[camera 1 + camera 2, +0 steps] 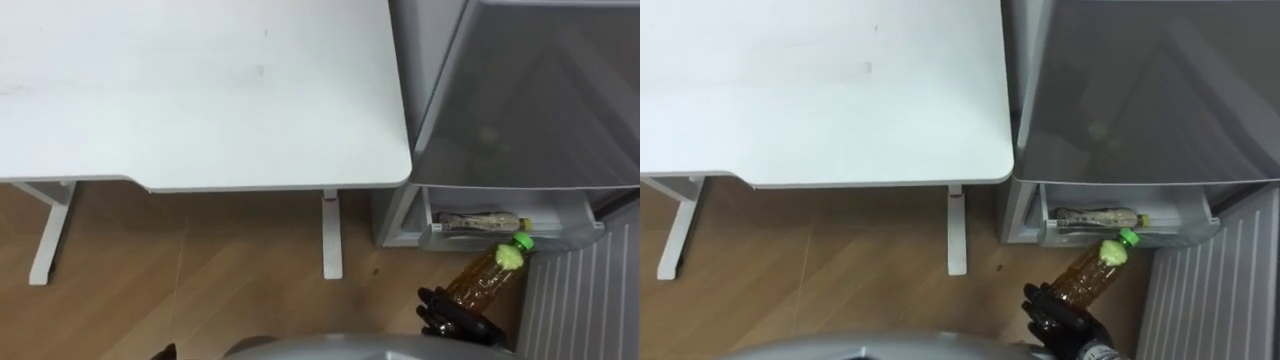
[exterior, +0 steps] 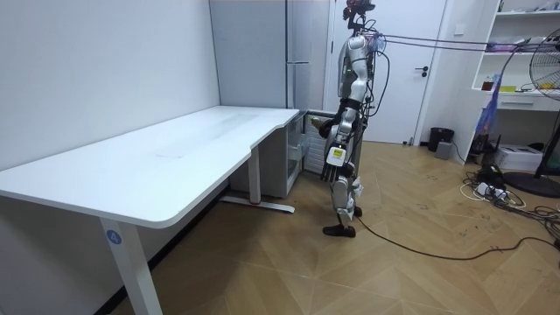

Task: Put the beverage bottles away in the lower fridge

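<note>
Right hand (image 1: 1065, 322), lower right of frame, curled round base of bottle (image 1: 1092, 270). Green cap points at open lower fridge (image 1: 1032, 215), where second bottle (image 1: 1095, 217) lies. Bottle probably full, so heavy. Smooth plastic, slippery, slightly squeezable. Better hold at mid-body.

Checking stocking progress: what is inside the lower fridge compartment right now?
One bottle lies on its side in the lower fridge compartment. The fridge body above covers its back. A green-capped bottle is outside, held by the right hand.
</note>
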Motion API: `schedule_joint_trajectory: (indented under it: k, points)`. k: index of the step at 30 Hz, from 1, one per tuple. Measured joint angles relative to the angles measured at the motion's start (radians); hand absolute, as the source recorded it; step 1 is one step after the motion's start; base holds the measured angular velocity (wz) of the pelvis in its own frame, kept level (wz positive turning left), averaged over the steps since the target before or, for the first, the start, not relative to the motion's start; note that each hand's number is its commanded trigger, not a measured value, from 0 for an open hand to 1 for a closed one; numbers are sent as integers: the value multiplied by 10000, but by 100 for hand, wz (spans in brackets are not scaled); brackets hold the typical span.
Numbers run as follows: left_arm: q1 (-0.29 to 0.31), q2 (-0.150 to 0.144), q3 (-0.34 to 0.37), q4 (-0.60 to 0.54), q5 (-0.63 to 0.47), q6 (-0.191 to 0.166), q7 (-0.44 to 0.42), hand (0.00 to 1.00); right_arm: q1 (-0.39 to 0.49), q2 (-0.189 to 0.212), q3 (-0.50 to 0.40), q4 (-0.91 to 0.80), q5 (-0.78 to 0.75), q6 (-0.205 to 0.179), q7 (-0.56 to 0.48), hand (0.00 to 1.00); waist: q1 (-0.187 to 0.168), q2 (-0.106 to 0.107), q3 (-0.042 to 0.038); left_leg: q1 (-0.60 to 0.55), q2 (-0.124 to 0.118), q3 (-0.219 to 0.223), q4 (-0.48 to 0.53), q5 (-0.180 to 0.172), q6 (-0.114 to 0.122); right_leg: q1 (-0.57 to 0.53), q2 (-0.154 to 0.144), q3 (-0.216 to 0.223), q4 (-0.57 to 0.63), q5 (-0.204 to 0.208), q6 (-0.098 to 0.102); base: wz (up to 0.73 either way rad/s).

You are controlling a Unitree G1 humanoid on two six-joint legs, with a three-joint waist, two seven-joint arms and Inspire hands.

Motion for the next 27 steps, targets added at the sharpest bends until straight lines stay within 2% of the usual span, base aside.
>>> schedule_joint_trajectory:
  k: [8, 19, 27]
  points:
    - [-126, 8, 1, 148, 108, 105, -111, 0, -35, 51, -23, 57, 511, 76, -514, 100, -13, 26, 5, -4, 8, 6, -28, -1, 1, -41, 0, 12, 70, 1, 1, 0]
    - [-2, 10, -1, 214, 128, 180, -116, 0, -383, 148, -186, 452, 1454, 188, -916, 100, -219, 105, 29, 98, 4, 7, -53, 2, 1, 36, 3, 33, 69, 1, 2, 0]
    - [13, -28, -1, 195, 684, 182, 16, 0, -459, 186, -203, 455, 3872, 187, -1244, 100, -133, 144, 66, 304, 8, 23, -84, 1, 0, 183, 4, -4, 73, 1, 3, 0]
